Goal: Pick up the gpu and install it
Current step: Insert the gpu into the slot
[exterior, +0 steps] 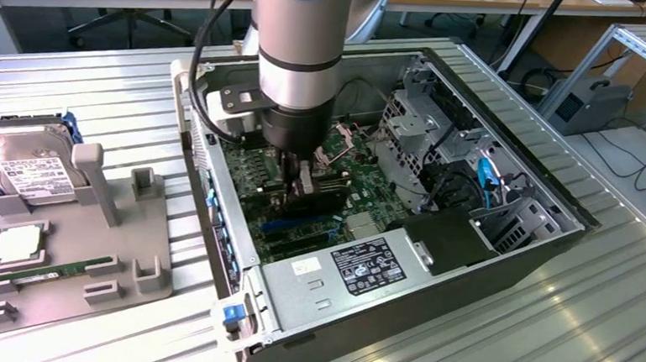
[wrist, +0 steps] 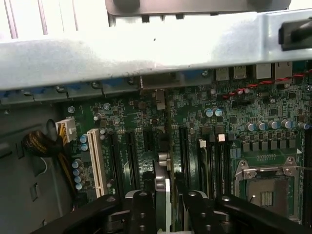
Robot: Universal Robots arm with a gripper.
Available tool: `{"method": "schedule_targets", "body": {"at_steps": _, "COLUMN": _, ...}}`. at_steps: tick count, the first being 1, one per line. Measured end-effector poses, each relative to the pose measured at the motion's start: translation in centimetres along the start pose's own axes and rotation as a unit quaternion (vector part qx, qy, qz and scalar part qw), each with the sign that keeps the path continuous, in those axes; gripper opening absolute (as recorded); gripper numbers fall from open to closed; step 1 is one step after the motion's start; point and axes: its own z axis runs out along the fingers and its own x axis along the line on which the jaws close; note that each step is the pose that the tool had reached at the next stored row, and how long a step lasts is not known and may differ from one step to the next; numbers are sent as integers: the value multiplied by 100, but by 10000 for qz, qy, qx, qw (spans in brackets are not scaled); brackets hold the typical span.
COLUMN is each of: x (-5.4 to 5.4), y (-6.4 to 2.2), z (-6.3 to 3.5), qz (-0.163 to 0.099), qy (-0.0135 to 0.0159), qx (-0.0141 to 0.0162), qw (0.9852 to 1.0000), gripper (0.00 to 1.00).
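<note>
A: Gpu, the dark flat card, sits on edge inside the open computer case, low over the green motherboard, near the case's middle.

B: How is the arm posed?

A: It comes straight down from above into the case, silver wrist section vertical, black gripper pointing at the board.

B: And the jaws?

A: Partly closed, clenched on the gpu's upper edge. In the wrist view the two black fingers stand on either side of the thin card, which runs edge-on away from the camera, its silvery bracket toward the case's rear wall.

B: Is it touching the board?

A: It lines up with the long dark expansion slots, beside a white slot. Whether it is fully seated, I cannot tell.

B: What else is around?

A: On the ribbed metal table, toward the exterior view's left edge, a grey holder tray carries a silver hard drive and a narrow green memory stick.
</note>
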Motion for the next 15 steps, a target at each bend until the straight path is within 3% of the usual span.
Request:
{"method": "schedule_targets", "body": {"at_steps": 4, "x": -4, "y": -52, "z": 6, "qz": 0, "qy": -3, "qx": -3, "qw": 10000, "gripper": 27}}
{"method": "schedule_targets", "body": {"at_steps": 15, "x": 0, "y": -63, "z": -56, "qz": -1, "qy": -4, "qx": -4, "qw": 10000, "gripper": 27}}
